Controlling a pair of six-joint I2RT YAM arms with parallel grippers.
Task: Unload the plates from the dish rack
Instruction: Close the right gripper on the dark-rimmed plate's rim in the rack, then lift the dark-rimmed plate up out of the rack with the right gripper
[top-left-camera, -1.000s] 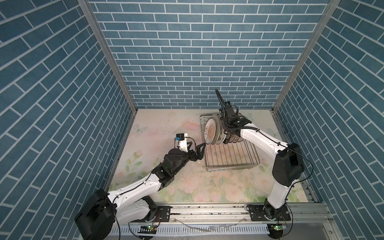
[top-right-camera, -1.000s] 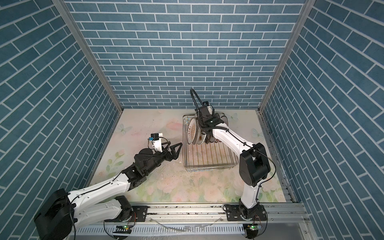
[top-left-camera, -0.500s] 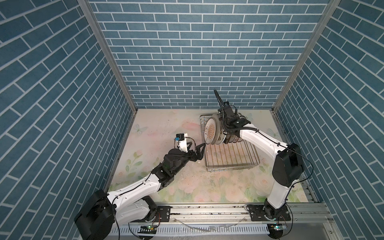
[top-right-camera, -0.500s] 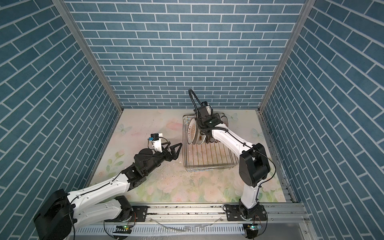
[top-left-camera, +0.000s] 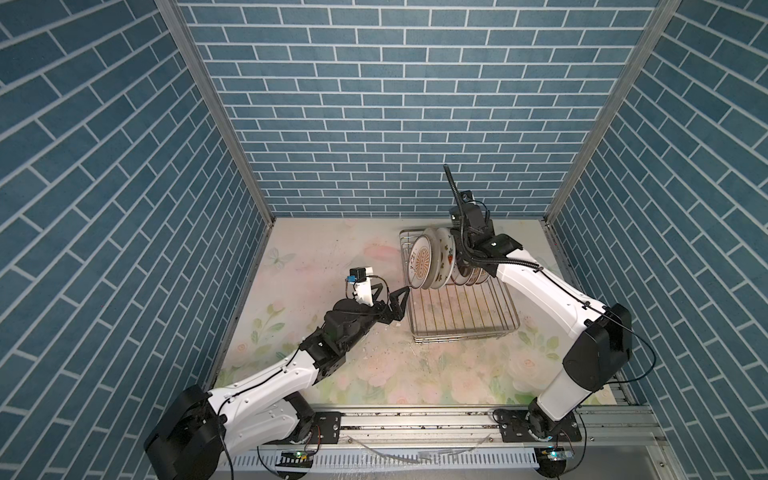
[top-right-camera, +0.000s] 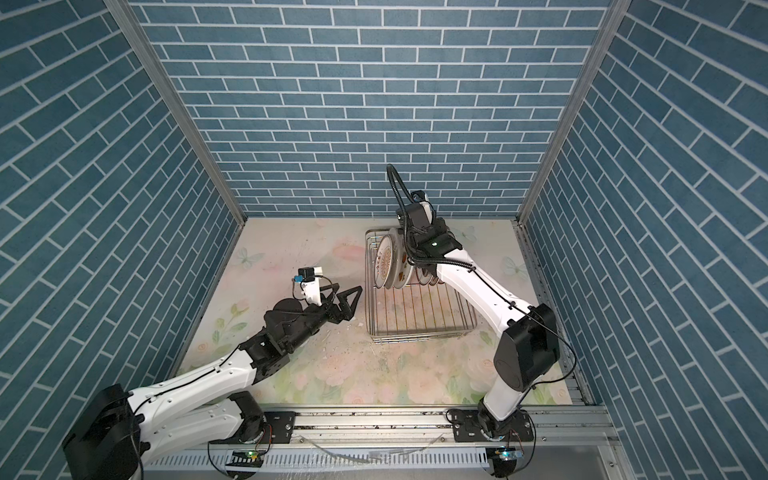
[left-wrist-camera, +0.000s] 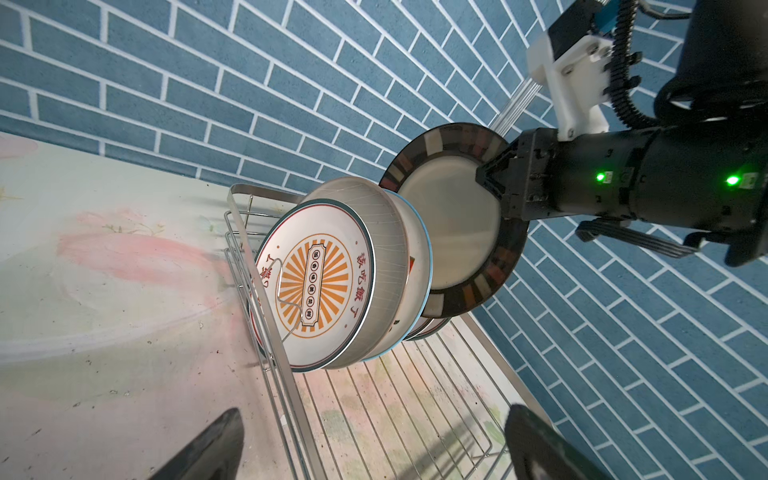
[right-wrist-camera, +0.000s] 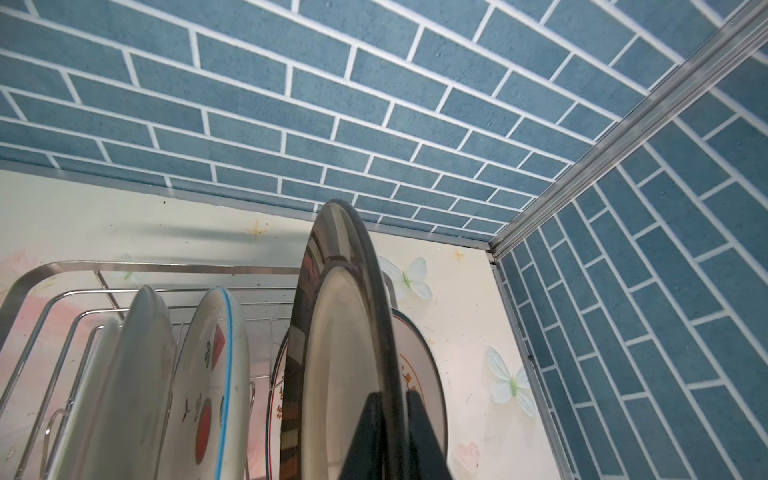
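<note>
The right gripper (right-wrist-camera: 395, 436) is cropped by the picture's edge. The dark-rimmed plate (right-wrist-camera: 345, 353) hides most of the plate behind (right-wrist-camera: 422, 365).

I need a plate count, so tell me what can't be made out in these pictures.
Rear plates: both top views, hidden by the right arm.
Dark-rimmed plate, left side: left wrist view, behind the blue-rimmed plate.
Left claw: left wrist view, only fingertips show, rest cut by the edge.

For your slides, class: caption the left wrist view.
Right gripper, jaws shut on the dark-rimmed plate, beside other plates standing in the rack.
</note>
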